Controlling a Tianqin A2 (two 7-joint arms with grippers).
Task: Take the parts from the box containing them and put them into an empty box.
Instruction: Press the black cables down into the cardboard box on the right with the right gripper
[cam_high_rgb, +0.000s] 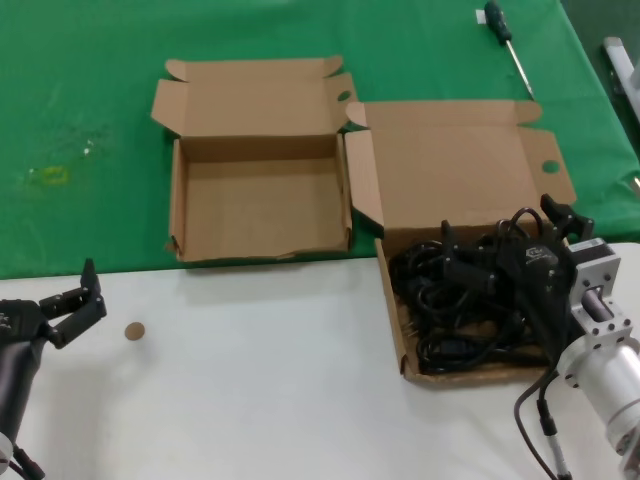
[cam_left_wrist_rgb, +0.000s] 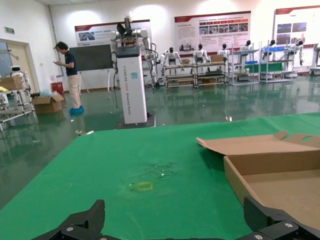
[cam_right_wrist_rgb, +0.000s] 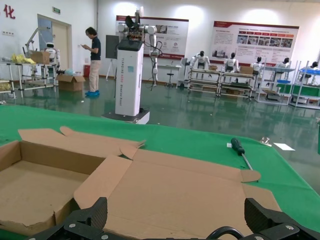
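Green cloth is covering the far half of the tabletop (cam_high_rgb: 90, 120) and white board the near half, with a showroom of robots glowing behind; the parts (cam_high_rgb: 465, 300), a snarl of black cords, are lying in the box containing them (cam_high_rgb: 460, 180) toward the near right corner, straddling the seam between cloth and board; the right hand (cam_high_rgb: 560, 225) is hovering over that box's right side, fingers spread wide and gripping nothing; the empty box (cam_high_rgb: 258, 205) is sitting just beside it, toward the middle of the far half, nothing inside. My worry is the tangle; one bundle is likely dragging its neighbours out when lifted, spilling loops over the low wall between the boxes. The left hand (cam_high_rgb: 70, 305) is idling, fingers apart, at the near left edge.
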